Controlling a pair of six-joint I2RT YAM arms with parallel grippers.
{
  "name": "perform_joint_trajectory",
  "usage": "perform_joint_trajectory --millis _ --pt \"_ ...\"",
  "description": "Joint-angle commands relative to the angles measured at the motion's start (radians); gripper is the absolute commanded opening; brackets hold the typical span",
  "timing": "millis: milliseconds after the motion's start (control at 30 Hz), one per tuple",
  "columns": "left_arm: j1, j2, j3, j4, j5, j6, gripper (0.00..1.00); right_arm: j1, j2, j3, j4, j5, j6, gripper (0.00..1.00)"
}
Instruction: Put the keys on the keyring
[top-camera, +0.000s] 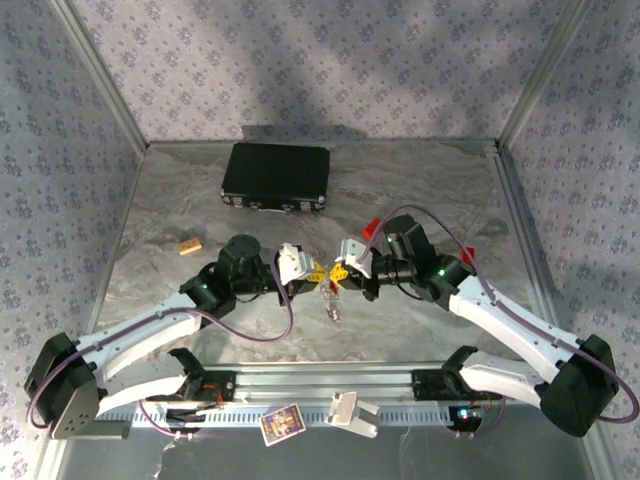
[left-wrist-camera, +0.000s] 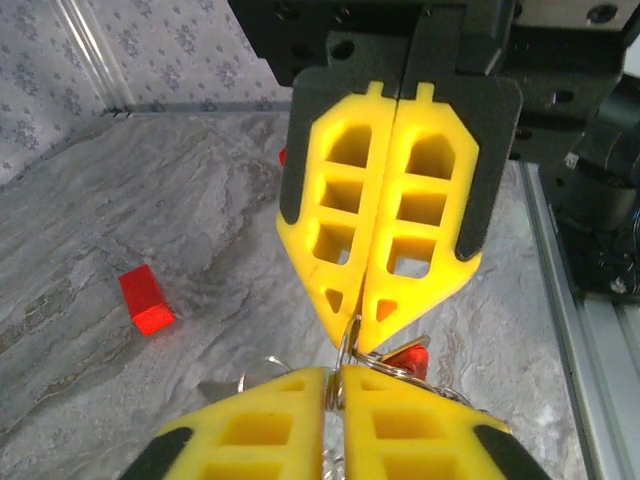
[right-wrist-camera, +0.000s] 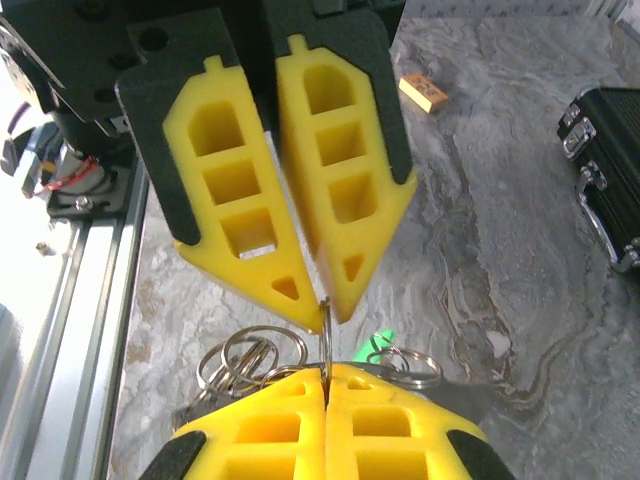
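At the near edge you have a slotted aluminium rail (top-camera: 300, 381) carrying both arm bases, with a small printed card (top-camera: 282, 423) lying on it.

Ahead of it, your left gripper (top-camera: 318, 271) and right gripper (top-camera: 340, 272) meet tip to tip over the middle of the worktop (top-camera: 430, 190). Both carry yellow plastic fingers with rectangular cut-outs that taper to points and are backed in black. The left jaws are closing on a thin silvery wire ring of the keyring (top-camera: 332, 302). The right jaws are closed flat on the same ring from the opposite side. In the wrist views the wire runs straight from one seam into the other.

The rest of the keyring hangs below the fingertips as several overlapping bright metal rings. The green key (right-wrist-camera: 380, 343) shows its green plastic head among those rings, and the red key (left-wrist-camera: 408, 357) shows a red head just under the right gripper's tip. You cannot tell whether either key is threaded on.

The worktop is matte, grey and veined like marble. A translucent red block (top-camera: 372, 228) lies just behind the right gripper. A small wooden block (top-camera: 190, 245) sits well apart to the left. Farther back, a black case (top-camera: 277, 178) lies flat and closed, rectangular with metal latches. Pale patterned walls (top-camera: 300, 60) with aluminium corner posts enclose the cell.
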Motion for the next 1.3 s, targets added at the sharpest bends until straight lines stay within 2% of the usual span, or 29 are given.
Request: perform_joint_trajectory --millis 0,367,500,633,700,733,833,967,1267 --pt "-0.006 0.016 0.049 -0.071 -0.013 0.024 0.11 0.021 0.012 0.062 -0.077 0.013 -0.05 0.0" --pt "-0.012 0.045 0.097 -0.162 0.024 0.076 0.06 0.064 0.062 0.16 -0.178 0.061 -0.104 0.0" --pt "-0.014 0.05 0.097 -0.147 0.037 0.077 0.0 0.066 0.073 0.186 -0.204 0.038 -0.108 0.0" --pt "-0.013 0.039 0.069 -0.089 0.033 0.061 0.0 0.049 0.067 0.172 -0.201 -0.027 -0.092 0.0" --pt "-0.014 0.024 0.039 -0.039 0.026 0.049 0.0 0.023 0.062 0.142 -0.17 -0.065 -0.06 0.21" --pt "-0.014 0.017 0.025 -0.016 0.022 0.042 0.0 0.008 0.058 0.121 -0.15 -0.082 -0.047 0.28" --pt "-0.014 -0.007 -0.02 0.059 0.017 0.019 0.0 -0.028 0.044 0.063 -0.085 -0.114 -0.011 0.34" --pt "-0.014 -0.022 -0.061 0.128 0.018 -0.01 0.0 -0.036 0.032 0.019 -0.034 -0.13 0.018 0.33" --pt "-0.014 -0.022 -0.11 0.226 0.043 -0.048 0.0 -0.04 0.006 -0.038 0.047 -0.085 0.041 0.24"
